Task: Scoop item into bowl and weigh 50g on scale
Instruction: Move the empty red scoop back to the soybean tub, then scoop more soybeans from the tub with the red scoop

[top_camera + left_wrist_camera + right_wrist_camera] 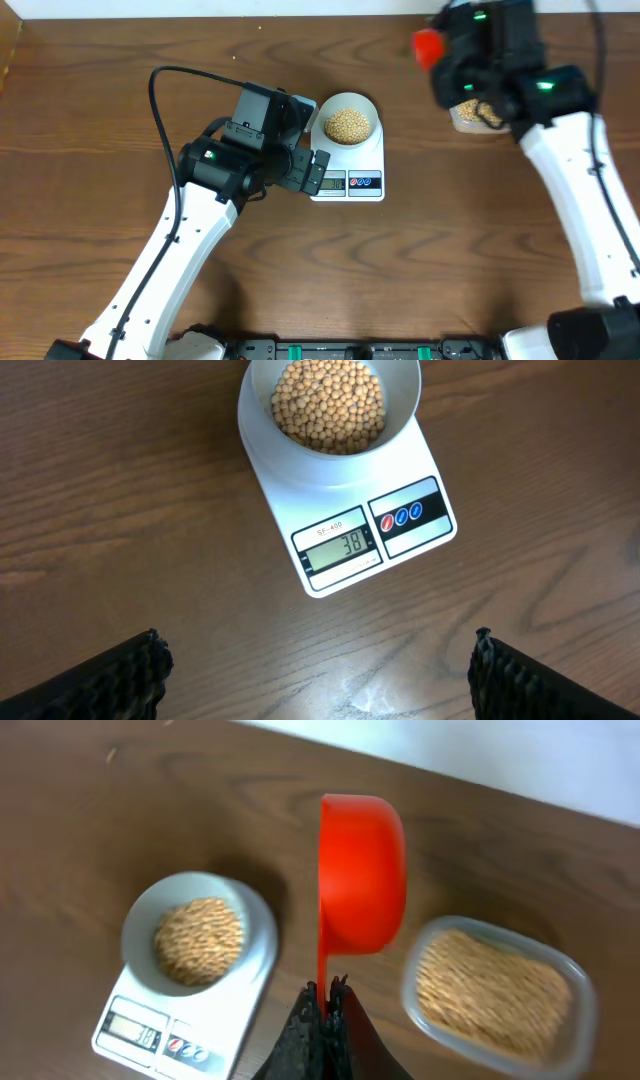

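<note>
Scale (pixel 290 500) sits about mid-width of the counter, toward the far edge, display (pixel 338 545) facing the near edge. It reads 38. Bowl (pixel 402 405) is centred on the platform, with the beans (pixel 328 402) heaped in a low mound well below the rim. None lie spilled on the wood that I can see.

Left gripper (pixel 320 678) hangs over the counter just to the left of the scale, fingers spread wide and holding nothing. I judge it is parked there so that its camera keeps the readout in view while my other arm works.

Right gripper (pixel 325 1010) is pinched tight on the handle of the red scoop (pixel 362 870). The scoop is up in the air between the bowl and the clear tub (pixel 583 1010), cup turned on its side. I cannot tell whether anything is left in it, but at that tilt I would expect it to be empty. The tub lies toward the far right corner, well stocked with beans.

Judgement: short of 50 by a modest amount. The next load should be a partial scoop, tipped slowly to avoid overshoot.
</note>
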